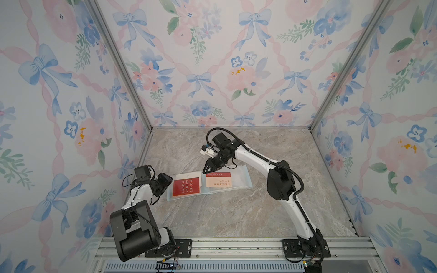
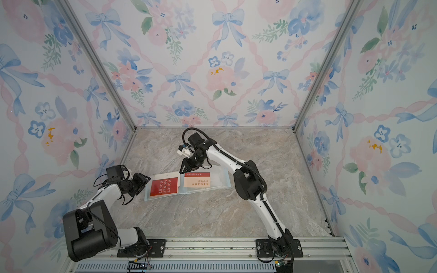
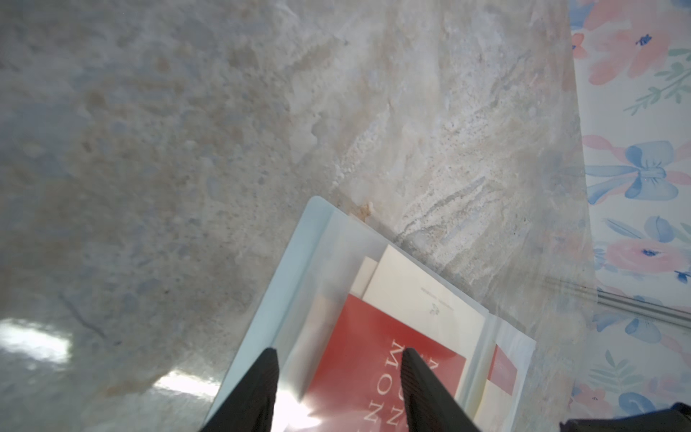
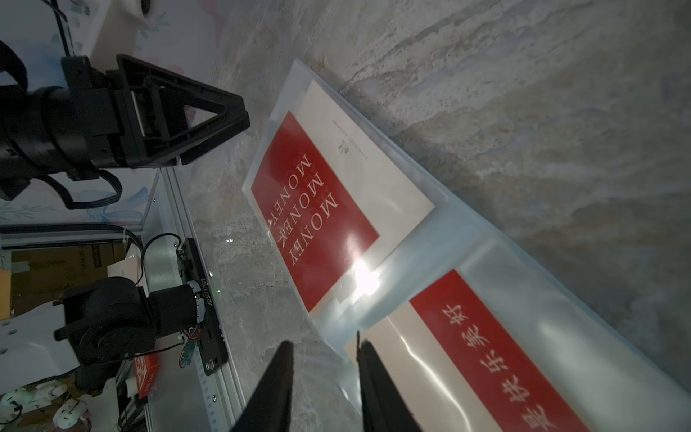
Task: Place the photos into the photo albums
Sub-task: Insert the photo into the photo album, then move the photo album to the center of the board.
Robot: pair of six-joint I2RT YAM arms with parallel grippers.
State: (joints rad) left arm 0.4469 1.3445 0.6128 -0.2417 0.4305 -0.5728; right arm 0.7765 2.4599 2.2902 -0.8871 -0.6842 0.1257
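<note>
The photo album (image 1: 240, 178) (image 2: 220, 179) lies open on the marble table, pale blue with clear sleeves. Its left page holds a red "MONEY" photo (image 1: 186, 187) (image 3: 374, 355) (image 4: 310, 209) over a cream photo (image 3: 422, 299). On the right page lies a cream photo with a red band (image 1: 218, 180) (image 4: 486, 348). My left gripper (image 1: 170, 182) (image 3: 338, 351) is open at the album's left edge, its fingers over that page. Over the album's far edge near the spine, my right gripper (image 1: 204, 171) (image 4: 325, 342) stands slightly open with table and a bit of the album showing between its fingers.
Wallpapered walls close the table on three sides. An aluminium rail (image 1: 236, 245) with both arm bases runs along the front. The right arm's elbow (image 1: 281, 182) stands just right of the album. Bare marble (image 1: 236, 212) lies between album and rail.
</note>
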